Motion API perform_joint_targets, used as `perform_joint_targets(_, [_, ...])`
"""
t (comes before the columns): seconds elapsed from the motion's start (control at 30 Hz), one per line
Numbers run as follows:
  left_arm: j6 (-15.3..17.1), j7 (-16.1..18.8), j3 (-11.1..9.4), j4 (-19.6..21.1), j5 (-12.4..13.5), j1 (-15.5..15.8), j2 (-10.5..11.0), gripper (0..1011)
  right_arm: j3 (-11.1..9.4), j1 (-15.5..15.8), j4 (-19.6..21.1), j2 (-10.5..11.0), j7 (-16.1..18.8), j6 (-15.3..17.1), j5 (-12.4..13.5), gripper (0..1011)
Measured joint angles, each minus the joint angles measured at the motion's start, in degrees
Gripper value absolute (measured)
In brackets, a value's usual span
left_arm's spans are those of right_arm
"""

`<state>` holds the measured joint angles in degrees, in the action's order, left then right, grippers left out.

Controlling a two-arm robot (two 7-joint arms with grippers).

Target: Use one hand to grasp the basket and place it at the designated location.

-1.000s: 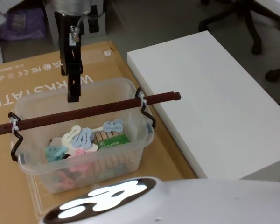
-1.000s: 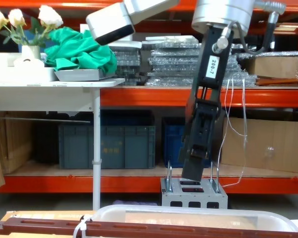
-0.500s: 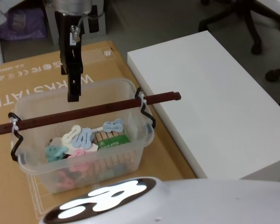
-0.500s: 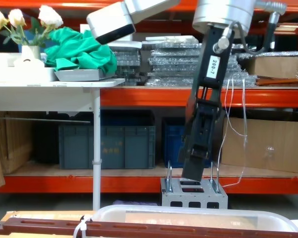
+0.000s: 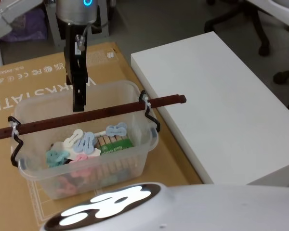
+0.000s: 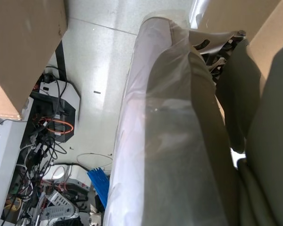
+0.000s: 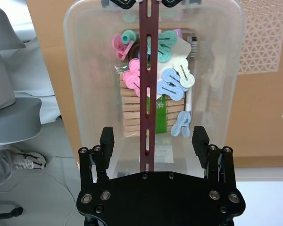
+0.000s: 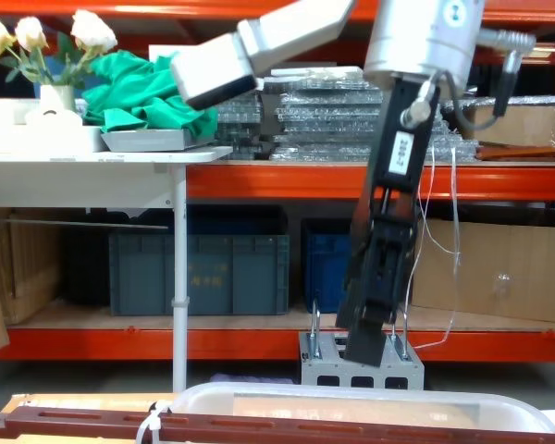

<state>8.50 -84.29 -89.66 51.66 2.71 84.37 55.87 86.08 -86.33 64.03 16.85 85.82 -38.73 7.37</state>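
Note:
The basket (image 5: 135, 156) is a clear plastic tub that stands on a cardboard sheet, with colourful clothespins (image 5: 86, 142) inside. A reddish-brown wooden bar handle (image 5: 111, 111) lies across its rim, tied on with white zip ties. My right gripper (image 5: 79, 103) hangs straight down just above the far side of the bar. In the right wrist view the gripper (image 7: 153, 140) is open, its two fingers straddling the bar (image 7: 147, 94) without touching it. From the chest, the gripper (image 8: 365, 347) hovers over the tub's rim (image 8: 351, 396). The left wrist view looks down at the floor beside the cardboard.
A low white table (image 5: 221, 106) stands directly right of the basket, and the bar's end reaches over its edge. The cardboard sheet (image 5: 29, 82) extends to the left and back. Behind are orange shelves, blue crates (image 8: 199, 273) and a small grey metal box (image 8: 361, 365).
My right gripper has come down a little toward the bar and shifted slightly right. The basket has not moved.

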Motion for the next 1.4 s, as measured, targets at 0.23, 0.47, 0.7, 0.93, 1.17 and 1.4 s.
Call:
perform_joint_targets(0.23, [0.0,0.0,0.0,0.0,0.0,0.0,0.0,0,0.2,0.7,-0.9,-0.8,0.6,-0.4,0.6,1000])
perform_joint_targets(0.47, [0.0,0.0,0.0,0.0,0.0,0.0,0.0,0,0.4,1.2,-1.4,-1.2,0.9,-0.8,0.8,1000])
perform_joint_targets(0.7, [0.0,0.0,0.0,0.0,0.0,0.0,0.0,0,0.7,1.5,-1.4,-1.3,1.1,-0.8,0.7,1000])
perform_joint_targets(0.93, [0.0,0.0,0.0,0.0,0.0,0.0,0.0,0,1.0,2.0,-1.1,-1.3,1.3,-0.8,0.8,1000])
perform_joint_targets(1.17, [0.0,0.0,0.0,0.0,0.0,0.0,0.0,0,1.3,2.8,-1.3,-1.3,1.8,-0.7,1.4,1000])
perform_joint_targets(1.4, [0.0,0.0,0.0,0.0,0.0,0.0,0.0,0,1.3,3.0,-1.4,-1.3,2.0,-0.7,1.6,1000])
